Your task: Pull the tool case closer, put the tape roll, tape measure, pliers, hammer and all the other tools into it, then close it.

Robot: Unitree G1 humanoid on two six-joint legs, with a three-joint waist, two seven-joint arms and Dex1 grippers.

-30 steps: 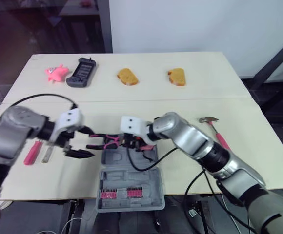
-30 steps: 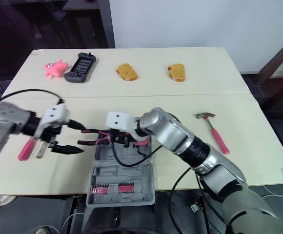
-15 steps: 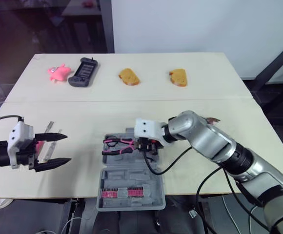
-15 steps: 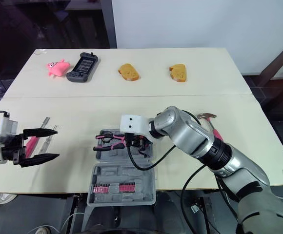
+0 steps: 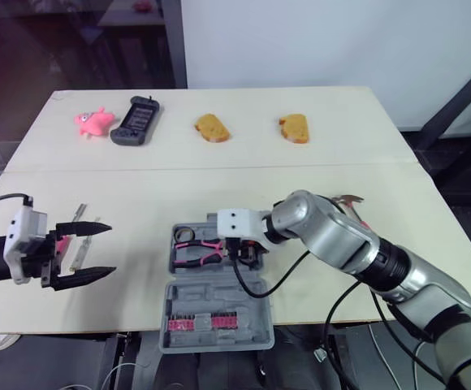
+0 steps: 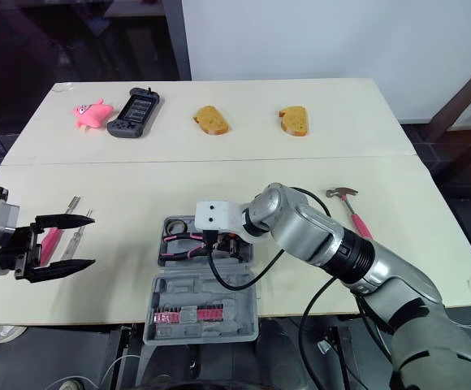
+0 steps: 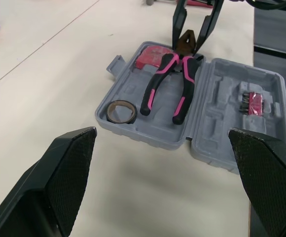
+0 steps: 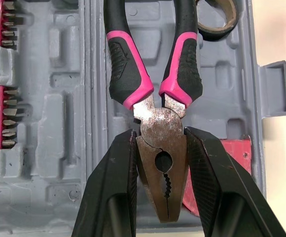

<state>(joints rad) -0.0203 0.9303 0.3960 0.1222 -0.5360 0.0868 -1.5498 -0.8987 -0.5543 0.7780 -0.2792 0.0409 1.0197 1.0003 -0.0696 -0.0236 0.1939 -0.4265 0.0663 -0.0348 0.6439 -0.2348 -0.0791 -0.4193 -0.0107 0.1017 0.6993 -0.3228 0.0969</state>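
The open tool case lies at the near edge of the table. Its near half carries rows of pink-mounted bits. In the far half lie the pliers, their pink and black handles pointing to 9 o'clock. The tape roll lies flat in the case's far corner at 10 o'clock, just beside the handle ends. The right gripper stands over the far half, its two fingers closed against either side of the pliers' metal head. A red item lies under that head.

At 9 o'clock from the case, well apart from it, the left gripper hovers above the table, spread wide and holding nothing, with a pink-handled tool on the table beneath it.

The hammer lies at 2 o'clock, beyond the right arm.

On the far half of the table sit two bread slices at 12 to 1 o'clock, and a black handheld console and a pink toy at 11 o'clock.
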